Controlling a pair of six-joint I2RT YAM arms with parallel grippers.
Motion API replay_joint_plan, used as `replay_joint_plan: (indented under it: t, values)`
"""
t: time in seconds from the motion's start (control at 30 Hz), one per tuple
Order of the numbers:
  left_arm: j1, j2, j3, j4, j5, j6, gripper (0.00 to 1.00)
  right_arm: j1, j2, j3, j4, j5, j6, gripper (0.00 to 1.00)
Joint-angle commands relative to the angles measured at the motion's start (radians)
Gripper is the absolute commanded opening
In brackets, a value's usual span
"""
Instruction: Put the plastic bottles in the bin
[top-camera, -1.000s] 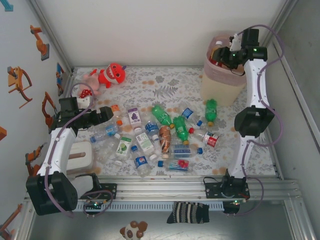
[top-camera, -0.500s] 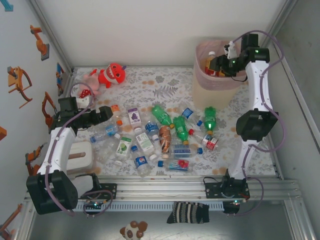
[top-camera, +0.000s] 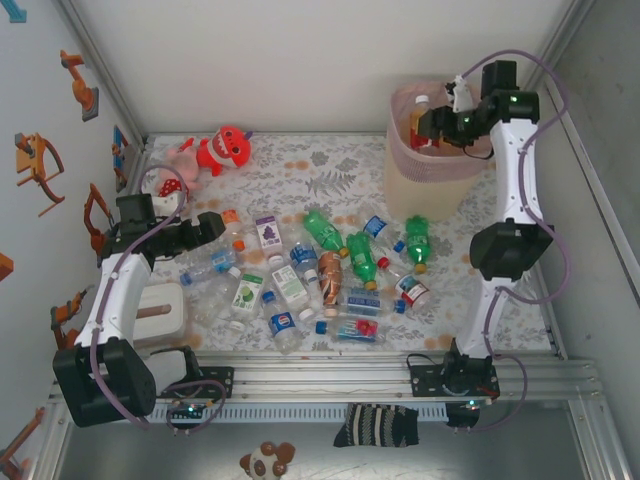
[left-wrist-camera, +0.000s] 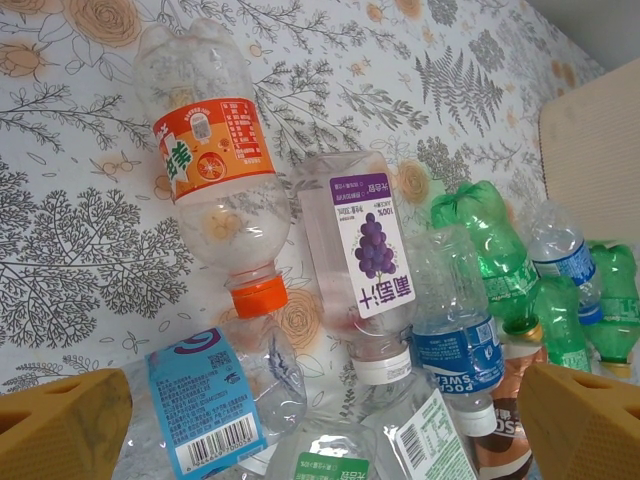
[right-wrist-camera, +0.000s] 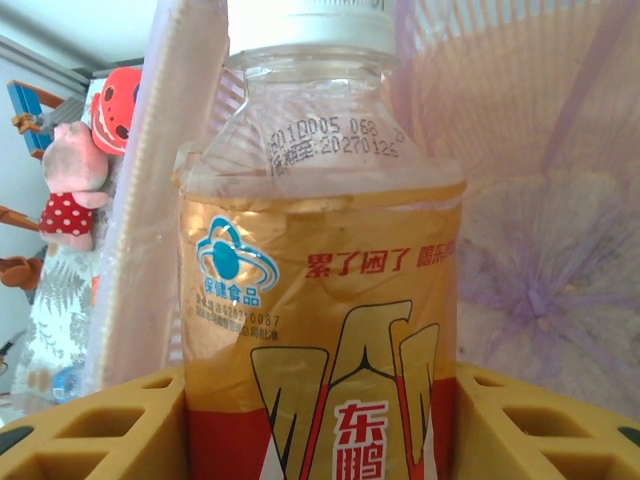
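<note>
My right gripper (top-camera: 432, 122) hangs over the mouth of the bin (top-camera: 425, 185), shut on a bottle (right-wrist-camera: 320, 300) with a white cap and a gold-and-red label. Both yellow fingers (right-wrist-camera: 90, 430) press its sides, and the bin's pink mesh (right-wrist-camera: 520, 200) lies behind it. Several plastic bottles (top-camera: 320, 270) lie in a heap mid-table. My left gripper (top-camera: 212, 228) hovers open over the heap's left end, its fingers wide apart (left-wrist-camera: 325, 425). Below it lie an orange-capped bottle (left-wrist-camera: 215, 170), a grape-label bottle (left-wrist-camera: 372, 250) and a blue-label one (left-wrist-camera: 460, 335).
Red and pink plush toys (top-camera: 218, 150) sit at the back left. A white box (top-camera: 160, 315) lies by the left arm's base. A green bottle (top-camera: 418, 240) rests close to the bin's foot. Walls close in on the left, back and right.
My right gripper carried its bottle toward the front over the bin's mouth. The bin shifted left, and the bottles at its foot rolled a little. The left arm stayed still.
</note>
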Motion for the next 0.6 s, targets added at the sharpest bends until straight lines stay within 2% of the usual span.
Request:
replay_joint_plan:
  t: [0.0, 0.33, 0.57]
  values:
    - [0.006, 0.01, -0.009, 0.002, 0.015, -0.008, 0.99, 0.03, 0.07, 0.042, 0.008, 0.038, -0.075, 0.58]
    - [0.004, 0.027, -0.004, -0.01, -0.006, -0.005, 0.99, 0.076, 0.204, 0.056, 0.014, 0.211, -0.122, 0.59]
    - [0.003, 0.041, 0.004, -0.022, -0.012, -0.005, 0.99, 0.078, 0.293, 0.06, 0.007, 0.218, -0.126, 0.63]
